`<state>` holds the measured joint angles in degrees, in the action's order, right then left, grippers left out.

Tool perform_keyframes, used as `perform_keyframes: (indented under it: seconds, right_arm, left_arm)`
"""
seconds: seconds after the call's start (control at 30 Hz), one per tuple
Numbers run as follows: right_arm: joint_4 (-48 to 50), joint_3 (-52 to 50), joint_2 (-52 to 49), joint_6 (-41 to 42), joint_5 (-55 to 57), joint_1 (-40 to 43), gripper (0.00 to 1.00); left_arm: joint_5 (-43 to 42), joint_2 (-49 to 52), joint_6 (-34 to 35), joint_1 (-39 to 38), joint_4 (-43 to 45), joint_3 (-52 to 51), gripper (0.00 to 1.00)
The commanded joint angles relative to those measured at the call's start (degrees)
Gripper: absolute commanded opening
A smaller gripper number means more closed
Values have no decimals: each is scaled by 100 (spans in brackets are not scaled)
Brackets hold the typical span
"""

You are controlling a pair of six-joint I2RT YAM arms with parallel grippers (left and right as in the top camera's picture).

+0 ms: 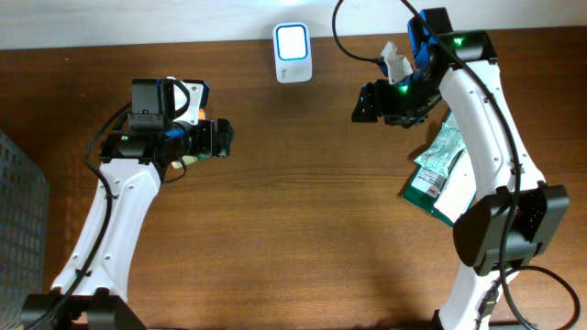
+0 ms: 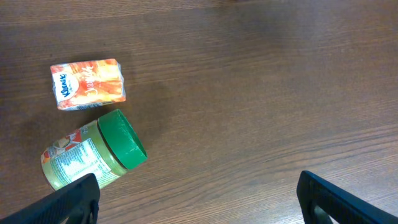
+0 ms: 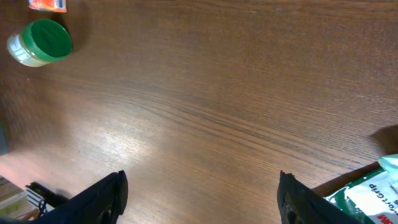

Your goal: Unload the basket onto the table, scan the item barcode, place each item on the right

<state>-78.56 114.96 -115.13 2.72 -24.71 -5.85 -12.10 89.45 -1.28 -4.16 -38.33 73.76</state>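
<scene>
Left end effector [image 2: 196,186] and right end effector [image 3: 202,183] both gaped empty. The green-lidded plastic jar [image 2: 93,152] lay on the brown wooden tabletop [image 1: 303,183] beside an orange tissue pack, far from the white scanner [image 1: 293,52]; scanning looked undone.

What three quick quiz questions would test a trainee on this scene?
1. True or false: the green-lidded plastic jar lies on its side beside the orange tissue pack.
2. The left gripper and right gripper hold: A) the jar, B) the tissue pack, C) nothing.
3. Which item lies partly under the right arm?
Key: 1 true; 2 C; 3 the green-and-white foil packet.
</scene>
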Motion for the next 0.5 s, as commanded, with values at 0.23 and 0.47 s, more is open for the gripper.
perform_keyframes:
  seconds: [0.23,0.47]
  right_arm:
    - [149,-2,31,-79,111,-50,73]
    - [431,-31,20,-79,94,-356,75]
  left_arm:
    - [-7,-74,-46,20,7,81,99]
    - [-11,-76,-46,20,17,81,99]
